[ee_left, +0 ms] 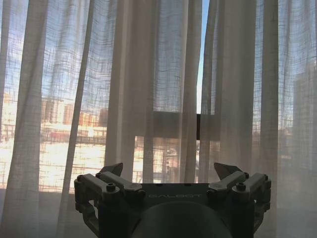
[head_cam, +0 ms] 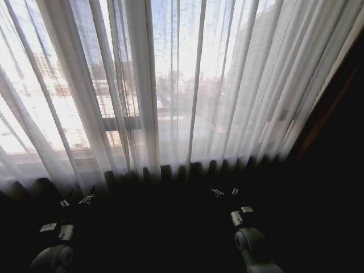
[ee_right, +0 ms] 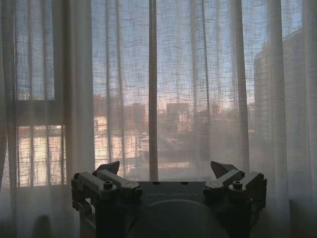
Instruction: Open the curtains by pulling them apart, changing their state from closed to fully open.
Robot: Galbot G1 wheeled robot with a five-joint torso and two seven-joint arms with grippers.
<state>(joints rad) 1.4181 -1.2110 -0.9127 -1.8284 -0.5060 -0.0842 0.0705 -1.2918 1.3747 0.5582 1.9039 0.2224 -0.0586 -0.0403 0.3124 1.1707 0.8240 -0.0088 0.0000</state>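
So you've got the curtains [head_cam: 170, 85] hanging across pretty much the whole window ahead of you, pleats running top to bottom, drawn shut for the most part. From the left wrist cam there's one narrow slit between two panels [ee_left: 200, 64] where plain sky shows through, and the window frame bar sits behind it. Everything outside is just hazy buildings through the weave, hard to make out any detail.

Off to the right in the head view a dark drape [head_cam: 335, 102] cuts the sheer fabric off at an angle, and past that edge it's all black, can't tell what's there. The bottom hems drop into shadow too, so the floor and whatever's under the window is basically unreadable.

Both arms sit low in that dark strip, well apart from each other. Left gripper [head_cam: 78, 201] is down on the left side, right gripper [head_cam: 224, 192] right of center, both pointing at the fabric and short of it, not touching. There's open room between them and the cloth.

Wrist cams make the fingers clear: left gripper [ee_left: 172, 171] has its fingers spread wide with nothing between them, and the right gripper [ee_right: 168, 168] is the same, spread apart and empty, a pleat hanging straight ahead of it.
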